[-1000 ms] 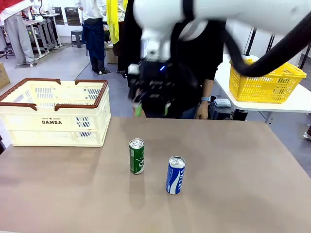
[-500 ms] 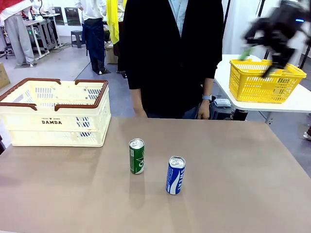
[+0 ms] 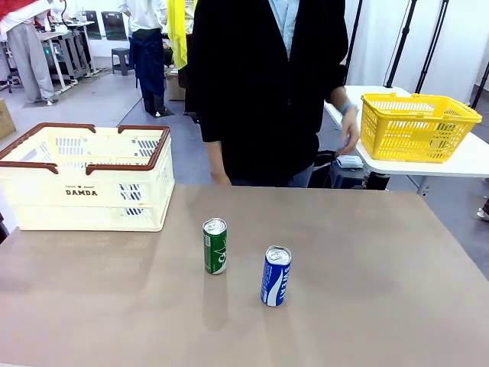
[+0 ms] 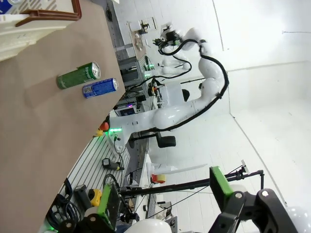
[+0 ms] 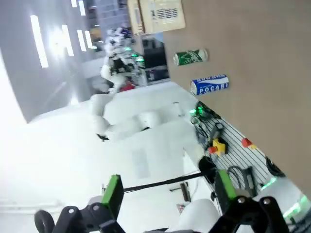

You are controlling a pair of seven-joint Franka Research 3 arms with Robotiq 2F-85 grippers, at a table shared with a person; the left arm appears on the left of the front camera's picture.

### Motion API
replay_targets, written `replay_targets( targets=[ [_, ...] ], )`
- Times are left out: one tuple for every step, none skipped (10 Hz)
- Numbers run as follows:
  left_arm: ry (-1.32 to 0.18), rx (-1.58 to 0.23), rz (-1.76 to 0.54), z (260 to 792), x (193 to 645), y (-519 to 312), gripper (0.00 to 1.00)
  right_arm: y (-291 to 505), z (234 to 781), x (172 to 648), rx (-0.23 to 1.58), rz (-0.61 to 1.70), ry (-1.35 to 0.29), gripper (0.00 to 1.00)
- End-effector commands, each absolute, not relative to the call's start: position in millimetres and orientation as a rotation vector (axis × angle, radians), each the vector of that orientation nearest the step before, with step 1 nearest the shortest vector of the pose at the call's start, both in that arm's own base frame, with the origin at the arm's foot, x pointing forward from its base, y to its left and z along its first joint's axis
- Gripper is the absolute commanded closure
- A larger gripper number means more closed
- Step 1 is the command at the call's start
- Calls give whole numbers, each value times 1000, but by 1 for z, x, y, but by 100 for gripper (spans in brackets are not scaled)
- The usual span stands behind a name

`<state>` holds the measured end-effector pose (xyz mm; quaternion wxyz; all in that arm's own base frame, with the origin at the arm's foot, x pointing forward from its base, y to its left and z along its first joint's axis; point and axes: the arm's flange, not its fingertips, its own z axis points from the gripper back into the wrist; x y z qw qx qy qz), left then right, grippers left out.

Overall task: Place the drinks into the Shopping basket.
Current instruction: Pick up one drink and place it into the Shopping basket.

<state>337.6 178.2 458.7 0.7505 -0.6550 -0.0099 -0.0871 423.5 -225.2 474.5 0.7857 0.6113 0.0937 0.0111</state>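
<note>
Standing or lying: how are the green can and the blue can found?

Both are seen upright on the tabletop, long axes vertical and set apart from each other. The green can is placed just left of the middle. The blue can is a little nearer the robot and to the right of the green one.

And the basket?

It is set at the far left of the tabletop, well apart from both cans and nearer the green one.

How are the grippers held?

The left gripper is shown with its jaws spread wide and nothing between them, raised well clear of the tabletop. The right gripper is likewise spread wide and empty. From each wrist the cans are seen far off; they look sideways there only because the wrists are rolled.

Which arm is favoured?

The green can and the basket are judged to lie on the left arm's side, so that arm is probably better placed. The blue can is judged nearer the right arm. A long descent would be needed, with the jaws brought down either side of the upright can.
</note>
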Motion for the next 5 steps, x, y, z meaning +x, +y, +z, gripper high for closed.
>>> replay_targets(
  targets=[
    [-9,-1419,-188,460,335,177,0,-231,433,425,1409,32,134,0],
    [-9,-1419,-188,460,335,177,0,-216,420,426,1314,54,107,0],
    [-9,-1419,-188,460,335,177,0,-239,438,418,1379,14,179,0],
    [-9,-1419,-188,460,335,177,0,-239,438,418,1379,14,179,0],
    [-9,-1419,-188,460,335,177,0,-239,438,418,1379,14,179,0]
  ],
)
